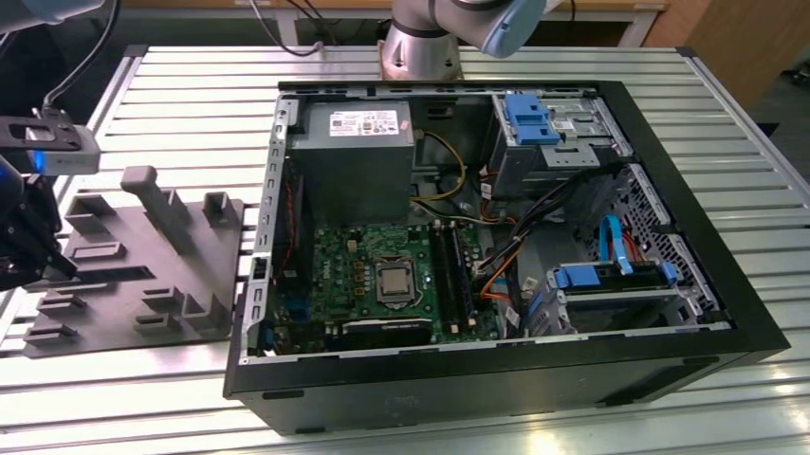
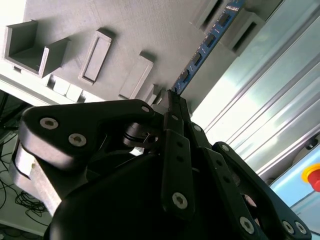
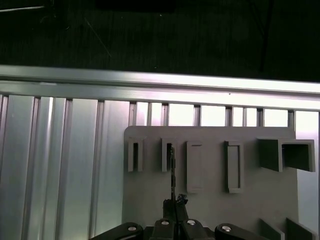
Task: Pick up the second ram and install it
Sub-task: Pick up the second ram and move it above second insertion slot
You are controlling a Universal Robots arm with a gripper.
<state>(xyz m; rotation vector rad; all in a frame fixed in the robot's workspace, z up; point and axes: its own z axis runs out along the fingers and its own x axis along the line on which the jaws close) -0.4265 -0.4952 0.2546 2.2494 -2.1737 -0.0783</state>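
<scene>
Beside the open computer case [image 1: 506, 389], in the exterior view, the black gripper [image 1: 45, 265] hangs over a grey holder tray [image 1: 139, 265] on the slatted metal table [image 1: 190, 85]. The picture's edge cuts the gripper off, so here we cannot make out what its fingertips hold. Well apart from the gripper, inside the case, lies the green motherboard [image 1: 367, 261] with its long black memory slots [image 1: 452, 275]. We cannot tell whether any of them is filled.

In the second wrist view, we look along the gripper [image 2: 172, 100] from behind. Its jaws are drawn together on the near end of the second ram [image 2: 205, 49]. The ram is a thin blue strip, seen at a slant, that runs straight ahead of the fingertips towards raised grey blocks [image 2: 245, 25] of the tray. Its far end is hard to make out among them.

In the first wrist view, the gripper [image 3: 175, 206] pinches the second ram [image 3: 172, 175]. The ram appears as a thin dark line reaching ahead to a narrow slot [image 3: 168, 155] in the tray [image 3: 210, 215]. We cannot tell whether the stick rests in that slot or is lifted clear.

We judge the task to be at an early stage. The stick is grasped at the tray, but it has not yet been carried to the motherboard or seated.
</scene>
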